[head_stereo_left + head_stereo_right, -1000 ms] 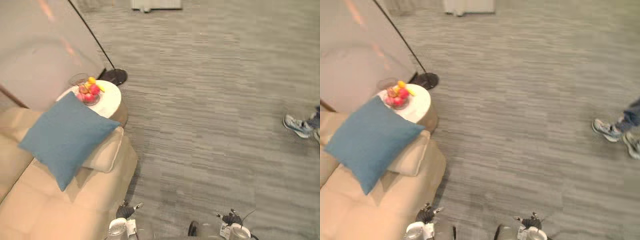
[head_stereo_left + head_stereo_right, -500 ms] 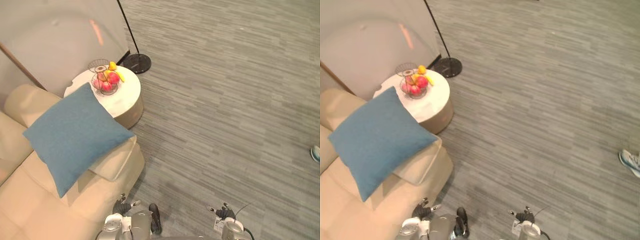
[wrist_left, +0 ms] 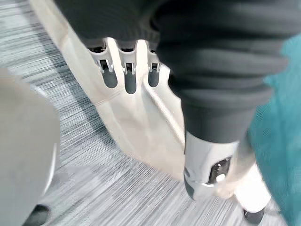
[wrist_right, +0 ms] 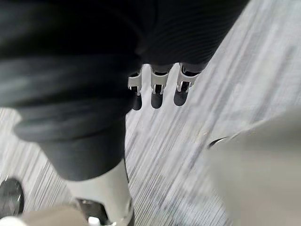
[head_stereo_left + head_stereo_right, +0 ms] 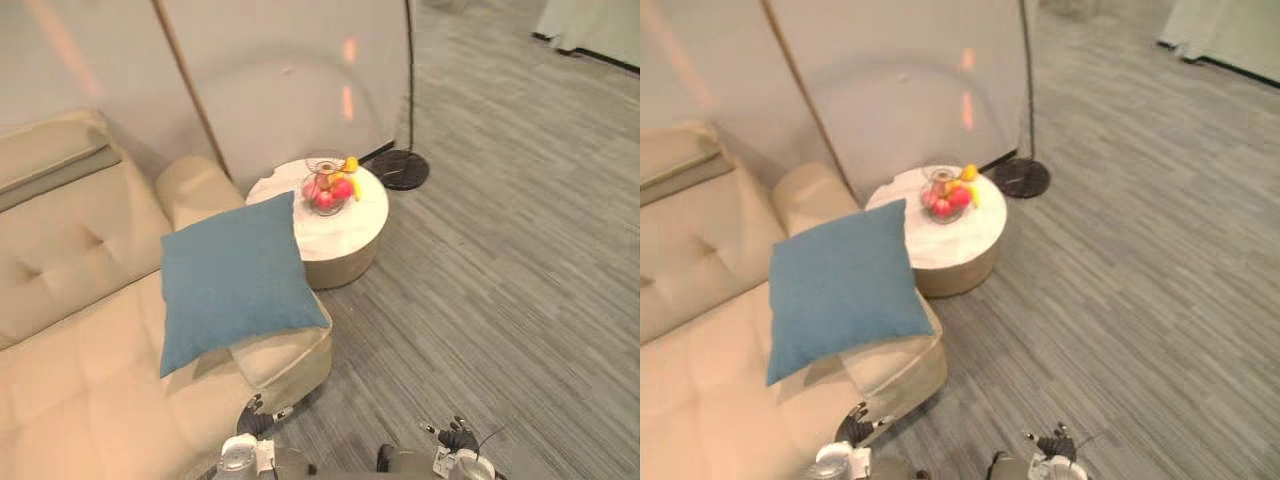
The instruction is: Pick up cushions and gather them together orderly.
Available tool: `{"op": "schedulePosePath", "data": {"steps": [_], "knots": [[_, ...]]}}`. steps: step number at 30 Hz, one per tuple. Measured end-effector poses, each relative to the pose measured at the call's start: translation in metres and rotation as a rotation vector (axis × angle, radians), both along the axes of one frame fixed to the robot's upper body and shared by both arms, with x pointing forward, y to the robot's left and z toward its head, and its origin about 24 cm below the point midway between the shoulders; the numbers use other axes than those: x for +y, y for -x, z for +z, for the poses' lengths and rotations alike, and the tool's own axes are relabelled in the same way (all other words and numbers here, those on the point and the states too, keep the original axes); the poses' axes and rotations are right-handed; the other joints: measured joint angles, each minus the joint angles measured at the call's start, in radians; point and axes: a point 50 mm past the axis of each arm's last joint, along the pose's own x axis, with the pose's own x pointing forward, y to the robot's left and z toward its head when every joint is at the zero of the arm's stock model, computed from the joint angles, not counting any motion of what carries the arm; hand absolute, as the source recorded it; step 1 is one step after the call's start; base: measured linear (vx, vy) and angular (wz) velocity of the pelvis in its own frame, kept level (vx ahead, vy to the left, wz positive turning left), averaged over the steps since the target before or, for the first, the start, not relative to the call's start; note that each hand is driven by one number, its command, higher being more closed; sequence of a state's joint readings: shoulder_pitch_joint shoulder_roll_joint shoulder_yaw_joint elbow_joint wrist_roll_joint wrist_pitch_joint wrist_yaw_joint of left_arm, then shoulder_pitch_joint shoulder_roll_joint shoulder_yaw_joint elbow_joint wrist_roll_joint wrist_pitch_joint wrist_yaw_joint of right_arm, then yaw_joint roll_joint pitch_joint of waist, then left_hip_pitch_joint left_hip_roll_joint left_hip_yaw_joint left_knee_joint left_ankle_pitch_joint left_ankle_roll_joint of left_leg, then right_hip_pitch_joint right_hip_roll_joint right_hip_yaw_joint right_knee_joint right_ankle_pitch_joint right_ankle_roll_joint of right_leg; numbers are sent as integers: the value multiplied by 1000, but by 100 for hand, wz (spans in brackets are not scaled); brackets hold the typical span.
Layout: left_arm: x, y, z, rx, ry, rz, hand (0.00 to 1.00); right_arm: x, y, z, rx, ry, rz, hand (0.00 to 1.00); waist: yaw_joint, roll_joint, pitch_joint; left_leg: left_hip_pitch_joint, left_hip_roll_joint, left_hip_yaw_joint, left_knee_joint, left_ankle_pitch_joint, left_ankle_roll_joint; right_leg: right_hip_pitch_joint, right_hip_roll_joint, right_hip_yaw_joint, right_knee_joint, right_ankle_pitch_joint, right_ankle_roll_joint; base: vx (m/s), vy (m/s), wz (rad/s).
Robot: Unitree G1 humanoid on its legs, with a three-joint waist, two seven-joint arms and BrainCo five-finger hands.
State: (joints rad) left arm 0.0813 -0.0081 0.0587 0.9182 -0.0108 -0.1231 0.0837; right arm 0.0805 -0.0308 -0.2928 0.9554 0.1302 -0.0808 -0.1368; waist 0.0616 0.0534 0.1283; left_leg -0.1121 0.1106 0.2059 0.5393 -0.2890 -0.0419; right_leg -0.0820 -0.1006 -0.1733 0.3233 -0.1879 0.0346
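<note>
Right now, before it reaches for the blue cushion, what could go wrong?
The blue cushion leans on the sofa armrest, its corner close to the fruit bowl on the side table; a sweeping lift might tip the bowl.
The left hand and right hand hang open, apart from it; a one-handed grab may slip.

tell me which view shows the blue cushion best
The left eye view: the blue cushion sits whole and unobstructed on the sofa. The right eye view shows it nearly as well; the left wrist view catches a teal strip of it.
</note>
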Motion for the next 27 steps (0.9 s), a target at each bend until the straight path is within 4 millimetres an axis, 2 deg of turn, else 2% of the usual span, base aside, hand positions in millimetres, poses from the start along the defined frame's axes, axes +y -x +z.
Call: {"op": "schedulePosePath", "data": {"steps": [1, 3, 4, 5, 6, 7, 11, 16, 20, 23, 27], "knots": [[-1, -1, 0, -2, 0, -12, 0, -2, 1, 0, 0, 2, -7, 0, -7, -1, 1, -10, 42, 45, -2, 2, 3, 20, -15, -39, -14, -1, -1, 84, -36, 74], [-3, -4, 1, -5, 1, -26, 0, -6, 4, 0, 5, 5, -30, 0, -9, -3, 2, -18, 82, 72, -43, 31, 22, 32, -34, -74, -17, -2, 2, 40, 66, 72], [-5, -5, 0, -1, -2, -51, 0, -12, 7, 0, 9, 11, -50, 0, -9, -1, 0, -22, 77, 50, -130, 86, -29, 31, -54, -104, -12, -14, 33, 50, 144, 78], [-5, -6, 0, 0, -6, -59, 0, -13, 7, 0, 9, 15, -51, 0, -9, 1, -5, -16, 63, 46, -154, 88, -31, 32, -59, -112, -16, -17, 41, 53, 165, 101], [-2, -6, 0, 8, -23, -79, 0, -10, 8, 0, 10, 5, -51, 0, -20, -17, 1, -17, 34, 26, -198, 91, -27, 35, -80, -137, -30, -15, 49, 22, 136, 78], [3, -8, 1, 5, -39, -90, 0, -6, 9, -1, 12, -6, -55, 0, -13, -28, 7, -19, 16, 13, -209, 100, -21, 47, -91, -151, -45, -6, 61, 17, 119, 72], [12, 4, -4, 55, -79, -141, 0, -7, 8, -1, 9, -5, -55, 0, -9, -24, 1, 19, -24, -4, -265, 125, -9, 96, -105, -169, -115, 23, 79, 2, 84, 21], [12, 6, -5, 65, -84, -153, 0, -6, 1, 0, -1, -8, -48, 0, -20, -13, -3, 40, -48, -33, -383, 198, -12, 107, -102, -199, -165, 57, 77, -14, -14, 16], [15, 7, -6, 69, -88, -146, 0, -7, -6, 2, -19, -1, -38, 0, -19, -22, -2, 65, -49, -54, -399, 204, -19, 139, -89, -214, -196, 67, 77, -22, -26, 6], [22, 6, -3, 54, -89, -102, 0, -13, -18, 9, -62, 26, -21, 0, -19, -39, -8, 62, -57, -75, -436, 228, -19, 141, -88, -236, -216, 75, 78, -19, -7, 22], [48, -3, 11, -41, -115, 29, 0, -33, -60, 46, -274, 138, 31, 0, -6, -57, -11, 61, -70, -106, -482, 258, -13, 154, -91, -273, -253, 93, 84, 8, 9, 25]]}}
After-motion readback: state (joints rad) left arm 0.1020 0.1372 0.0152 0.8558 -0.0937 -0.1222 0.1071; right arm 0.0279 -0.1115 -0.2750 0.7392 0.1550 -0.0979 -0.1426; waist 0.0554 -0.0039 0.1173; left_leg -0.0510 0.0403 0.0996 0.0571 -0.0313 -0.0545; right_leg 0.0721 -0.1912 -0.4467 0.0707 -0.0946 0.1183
